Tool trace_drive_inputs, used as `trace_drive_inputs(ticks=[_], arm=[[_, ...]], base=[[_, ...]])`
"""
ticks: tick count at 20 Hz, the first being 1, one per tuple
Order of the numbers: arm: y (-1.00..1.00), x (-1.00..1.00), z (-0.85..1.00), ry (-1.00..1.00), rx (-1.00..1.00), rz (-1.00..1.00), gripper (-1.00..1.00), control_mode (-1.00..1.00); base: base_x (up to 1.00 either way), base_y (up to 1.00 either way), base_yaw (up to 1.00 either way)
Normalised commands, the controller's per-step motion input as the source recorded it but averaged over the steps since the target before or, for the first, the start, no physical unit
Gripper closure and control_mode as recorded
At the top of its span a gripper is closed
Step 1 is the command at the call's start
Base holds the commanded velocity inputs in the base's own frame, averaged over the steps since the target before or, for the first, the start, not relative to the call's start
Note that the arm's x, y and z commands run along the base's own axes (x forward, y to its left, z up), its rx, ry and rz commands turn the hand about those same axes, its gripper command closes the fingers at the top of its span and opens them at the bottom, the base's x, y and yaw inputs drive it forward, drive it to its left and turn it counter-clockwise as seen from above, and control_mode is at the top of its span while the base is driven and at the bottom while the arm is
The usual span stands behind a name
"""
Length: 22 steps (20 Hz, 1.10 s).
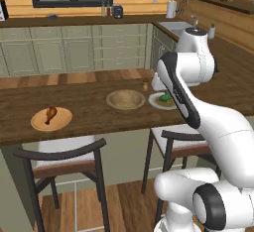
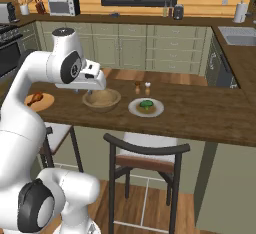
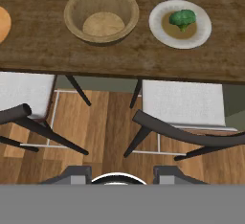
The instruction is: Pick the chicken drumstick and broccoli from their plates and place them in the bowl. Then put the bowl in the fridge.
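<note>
Bowl (image 3: 101,13) near counter (image 3: 43,46) edge, beside broccoli (image 3: 183,18) plate (image 3: 201,31); tool (image 3: 118,173) state unclear.

Glossy white rounded arm segments, dark grey joint rings and caps, bulbous white base, dark band along forearm

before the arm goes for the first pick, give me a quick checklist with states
1. Bowl empty, upright on the wooden counter: ok.
2. Broccoli on the pale plate, nothing above it: ok.
3. Chicken drumstick on the wooden plate: ok.
4. Gripper holding nothing: ok; how wide the jaws stand: cannot tell.
5. Gripper over a food item: not ok; it hangs above the chairs, short of the counter.
6. Salt and pepper shakers stand apart from the broccoli: ok.
</note>
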Motion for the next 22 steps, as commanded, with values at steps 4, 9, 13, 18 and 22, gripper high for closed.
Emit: trace_drive_inputs(ticks=[4,9,13,18,22], arm=[[0.0,0.0,0.0,0.0,0.0,0.0,-1.0,1.0],[0.0,0.0,0.0,0.0,0.0,0.0,-1.0,1.0],[0.0,0.0,0.0,0.0,0.0,0.0,-1.0,1.0],[0.0,0.0,0.0,0.0,0.0,0.0,-1.0,1.0],[0.0,0.0,0.0,0.0,0.0,0.0,-1.0,1.0]], base=[[0.0,0.0,0.0],[0.01,0.08,0.0],[0.02,0.46,0.0],[0.23,0.48,0.0],[0.54,0.07,0.0]])
